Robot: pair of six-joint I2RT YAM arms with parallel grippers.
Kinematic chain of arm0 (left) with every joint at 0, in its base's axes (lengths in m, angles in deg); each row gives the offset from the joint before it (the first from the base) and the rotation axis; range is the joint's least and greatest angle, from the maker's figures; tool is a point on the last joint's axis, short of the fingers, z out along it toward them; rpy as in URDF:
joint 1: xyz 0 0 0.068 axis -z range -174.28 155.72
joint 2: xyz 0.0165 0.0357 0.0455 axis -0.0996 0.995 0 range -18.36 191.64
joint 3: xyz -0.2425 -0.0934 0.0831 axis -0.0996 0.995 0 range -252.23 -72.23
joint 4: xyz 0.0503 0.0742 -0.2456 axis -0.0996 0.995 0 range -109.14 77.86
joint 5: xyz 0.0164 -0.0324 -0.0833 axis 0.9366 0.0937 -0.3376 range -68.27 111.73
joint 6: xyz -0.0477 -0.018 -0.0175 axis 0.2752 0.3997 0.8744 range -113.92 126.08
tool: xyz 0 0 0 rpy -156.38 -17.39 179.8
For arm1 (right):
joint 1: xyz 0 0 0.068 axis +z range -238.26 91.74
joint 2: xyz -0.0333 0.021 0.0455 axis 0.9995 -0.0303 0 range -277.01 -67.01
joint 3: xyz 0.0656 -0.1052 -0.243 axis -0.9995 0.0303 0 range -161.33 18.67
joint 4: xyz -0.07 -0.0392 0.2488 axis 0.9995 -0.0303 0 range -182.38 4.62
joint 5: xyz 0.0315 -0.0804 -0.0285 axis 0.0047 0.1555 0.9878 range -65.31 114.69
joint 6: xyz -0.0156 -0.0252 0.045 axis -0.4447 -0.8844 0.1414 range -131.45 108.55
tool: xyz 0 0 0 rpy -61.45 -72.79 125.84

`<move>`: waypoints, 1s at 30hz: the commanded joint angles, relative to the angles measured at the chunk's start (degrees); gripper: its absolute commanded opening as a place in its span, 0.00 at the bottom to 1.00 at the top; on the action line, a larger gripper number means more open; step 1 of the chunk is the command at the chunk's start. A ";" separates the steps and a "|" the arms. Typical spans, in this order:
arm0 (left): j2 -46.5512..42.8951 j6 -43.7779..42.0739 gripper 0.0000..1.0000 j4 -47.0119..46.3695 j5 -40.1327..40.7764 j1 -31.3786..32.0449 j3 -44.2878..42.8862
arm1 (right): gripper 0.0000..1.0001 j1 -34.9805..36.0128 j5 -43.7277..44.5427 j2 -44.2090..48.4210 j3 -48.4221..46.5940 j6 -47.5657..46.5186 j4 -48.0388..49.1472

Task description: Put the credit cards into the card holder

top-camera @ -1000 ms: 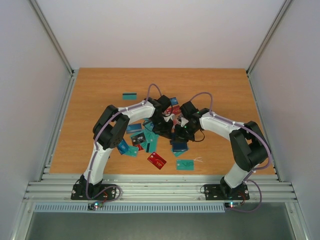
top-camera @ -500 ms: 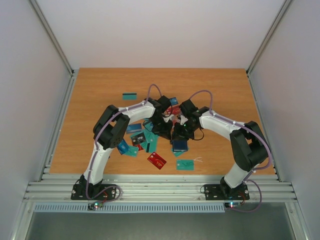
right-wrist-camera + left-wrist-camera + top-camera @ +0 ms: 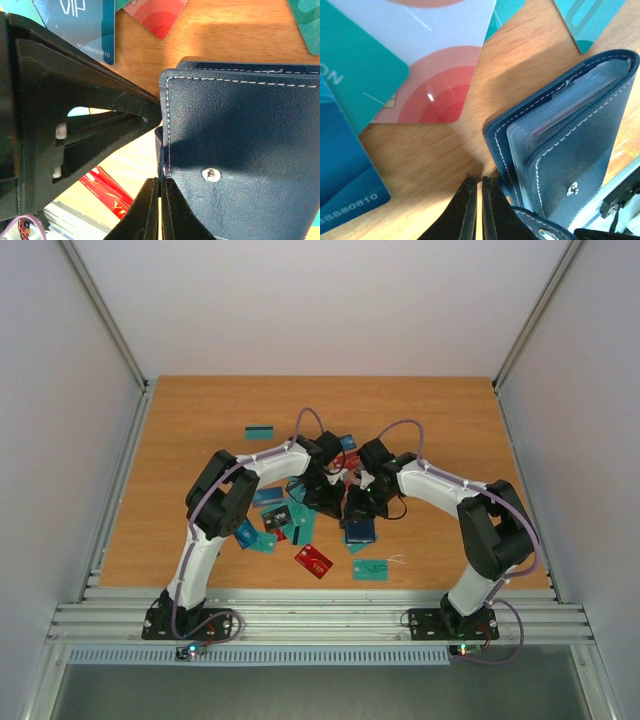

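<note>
The card holder [image 3: 250,140] is a dark navy case with white stitching and a metal snap, lying at the table's middle [image 3: 360,531]. My right gripper [image 3: 160,181] is shut on a thin navy edge at the holder's left side. My left gripper [image 3: 475,181] is shut with nothing seen between its fingers. Its tips rest on the wood right beside the holder [image 3: 570,150], whose clear sleeves show. In the top view both grippers [image 3: 335,502] [image 3: 356,508] meet over the holder. Credit cards lie around: a white and red one [image 3: 435,65], a teal one [image 3: 355,75], a blue one [image 3: 85,25].
More cards are scattered on the wooden table: a teal one [image 3: 260,431] at the back left, a red one [image 3: 314,560] and a teal one [image 3: 371,569] near the front edge. The left gripper's black body [image 3: 75,135] fills the left of the right wrist view.
The right arm has edged slightly left, towards the left gripper. The left arm and the scattered cards have not visibly moved.
</note>
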 commanded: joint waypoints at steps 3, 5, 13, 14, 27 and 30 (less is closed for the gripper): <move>-6.47 -0.07 0.06 -0.22 7.50 -0.10 1.98 | 0.01 0.41 0.31 -1.31 -0.88 -0.82 -0.39; -8.16 0.12 0.07 -0.69 9.78 -0.11 2.74 | 0.01 0.42 0.47 -1.23 -0.71 -0.97 -0.32; -10.95 0.26 0.13 -6.28 6.46 -0.18 3.23 | 0.01 0.44 0.53 -0.75 0.74 -1.25 0.39; -10.35 0.25 0.13 -7.01 5.22 -0.23 3.12 | 0.01 0.45 0.56 -0.64 0.85 -1.22 0.49; -1.96 -0.34 0.13 -10.26 -8.81 0.86 0.89 | 0.01 0.41 0.23 -0.43 1.00 -1.38 0.88; -0.28 -1.44 0.11 -7.22 -5.59 1.18 0.26 | 0.01 0.45 0.24 -0.20 0.99 -1.36 0.79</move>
